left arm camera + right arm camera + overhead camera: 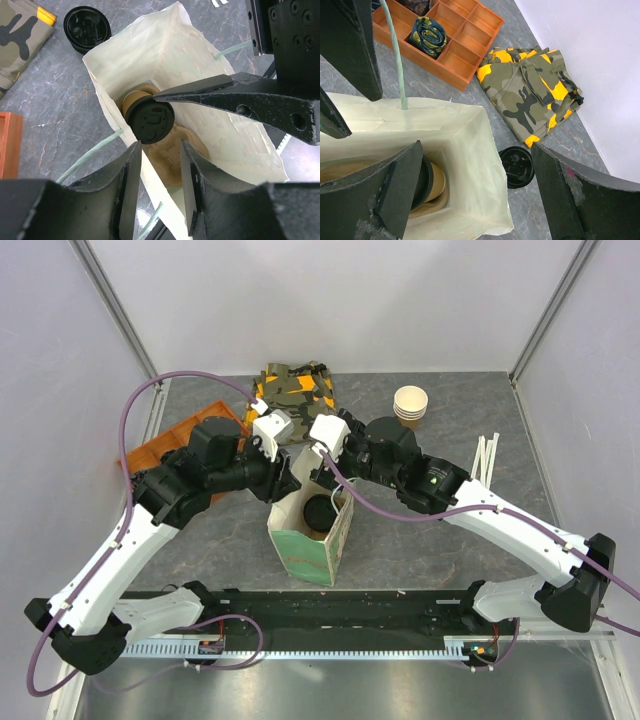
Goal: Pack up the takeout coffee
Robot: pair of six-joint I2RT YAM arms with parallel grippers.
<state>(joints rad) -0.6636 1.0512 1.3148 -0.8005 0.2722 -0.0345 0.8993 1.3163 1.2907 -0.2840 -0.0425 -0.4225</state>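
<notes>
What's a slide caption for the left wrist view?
Takeout coffee inside the open paper bag; loose black lid on the table.

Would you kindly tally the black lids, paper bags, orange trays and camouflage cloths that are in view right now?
Black lids: 2 (lid on the cup inside the bag, loose lid on the table)
Paper bag: 1
Orange tray: 1
Camouflage cloth: 1
Total: 5
</notes>
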